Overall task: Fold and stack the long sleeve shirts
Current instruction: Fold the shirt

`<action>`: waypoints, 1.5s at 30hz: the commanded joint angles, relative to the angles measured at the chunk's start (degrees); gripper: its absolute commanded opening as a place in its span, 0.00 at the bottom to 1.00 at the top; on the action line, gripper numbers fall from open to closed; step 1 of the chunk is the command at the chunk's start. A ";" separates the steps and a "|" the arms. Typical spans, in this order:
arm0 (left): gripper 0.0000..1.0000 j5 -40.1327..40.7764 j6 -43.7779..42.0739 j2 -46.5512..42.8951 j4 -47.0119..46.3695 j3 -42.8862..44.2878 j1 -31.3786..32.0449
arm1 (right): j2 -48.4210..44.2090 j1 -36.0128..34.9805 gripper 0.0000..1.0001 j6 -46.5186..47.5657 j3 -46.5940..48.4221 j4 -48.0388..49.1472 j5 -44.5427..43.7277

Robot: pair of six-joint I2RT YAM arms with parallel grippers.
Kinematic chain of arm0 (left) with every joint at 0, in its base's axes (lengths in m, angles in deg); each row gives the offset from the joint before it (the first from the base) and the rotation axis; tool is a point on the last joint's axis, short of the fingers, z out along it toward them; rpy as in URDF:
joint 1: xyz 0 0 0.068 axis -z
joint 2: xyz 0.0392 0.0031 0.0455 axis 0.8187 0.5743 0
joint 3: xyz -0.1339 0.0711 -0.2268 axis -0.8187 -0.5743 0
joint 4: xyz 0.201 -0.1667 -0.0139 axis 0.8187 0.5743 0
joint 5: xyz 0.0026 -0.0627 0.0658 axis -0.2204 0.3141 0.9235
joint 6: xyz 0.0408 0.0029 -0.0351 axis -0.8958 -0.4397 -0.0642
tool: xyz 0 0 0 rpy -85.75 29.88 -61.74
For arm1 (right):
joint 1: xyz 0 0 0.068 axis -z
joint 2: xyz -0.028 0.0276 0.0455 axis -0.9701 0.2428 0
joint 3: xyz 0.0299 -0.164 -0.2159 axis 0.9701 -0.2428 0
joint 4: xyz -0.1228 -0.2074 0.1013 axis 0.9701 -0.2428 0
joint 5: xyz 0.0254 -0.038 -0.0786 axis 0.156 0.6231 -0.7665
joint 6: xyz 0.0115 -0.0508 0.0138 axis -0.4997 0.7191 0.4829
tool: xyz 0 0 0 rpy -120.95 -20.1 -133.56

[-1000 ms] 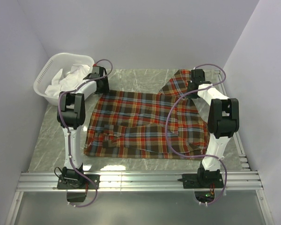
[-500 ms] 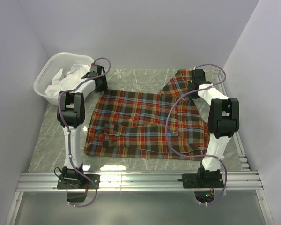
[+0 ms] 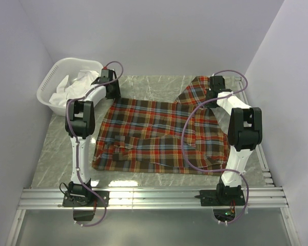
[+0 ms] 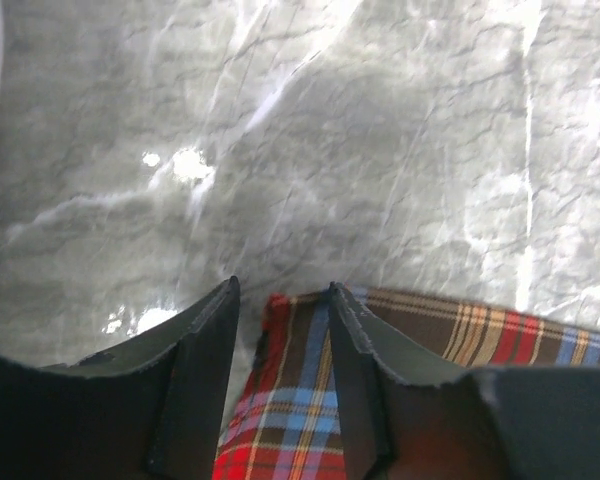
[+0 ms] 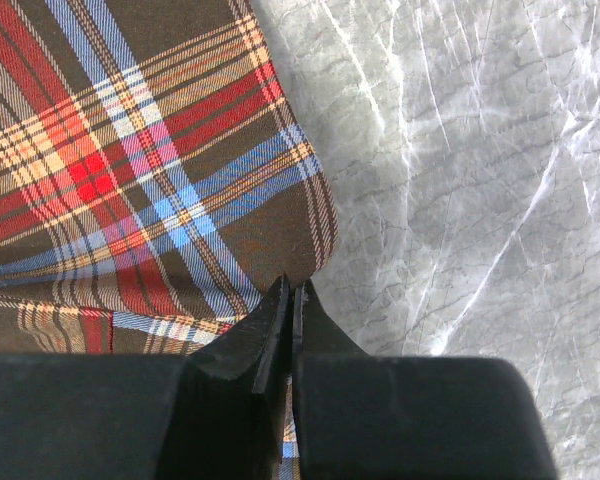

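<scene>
Plaid flannel shirt spread across grey marbled surface, right gripper jaws clenched on its raised far-right hem, left gripper jaws parted astride far-left corner, apparently not pinching, detail seen only from wrist

The long sleeve shirt lies spread across the middle of the table, ahead of my two bases. My left gripper stands over its far left corner, and my right gripper is at its far right corner. The basket sits at the table's far left corner, left of my left gripper, with cloth in it.
</scene>
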 commanded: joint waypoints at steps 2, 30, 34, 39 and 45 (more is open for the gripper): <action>0.43 -2.16 0.19 4.08 5.05 3.08 0.99 | -0.37 0.62 0.00 0.39 -0.23 1.24 -1.15; 0.01 -1.02 -2.01 1.54 8.92 0.18 1.35 | -1.26 0.62 0.00 0.22 0.21 1.06 -1.24; 0.00 2.14 -2.98 -1.18 7.08 -0.52 1.35 | -1.25 0.62 0.00 0.04 1.53 0.71 -0.98; 0.01 3.81 -2.98 -6.72 2.86 -5.17 1.35 | -3.18 0.70 0.00 -0.49 1.35 0.88 -0.54; 0.00 7.07 -1.22 -12.35 1.71 -8.69 1.26 | -6.87 0.71 0.00 -1.71 -1.11 2.11 -0.80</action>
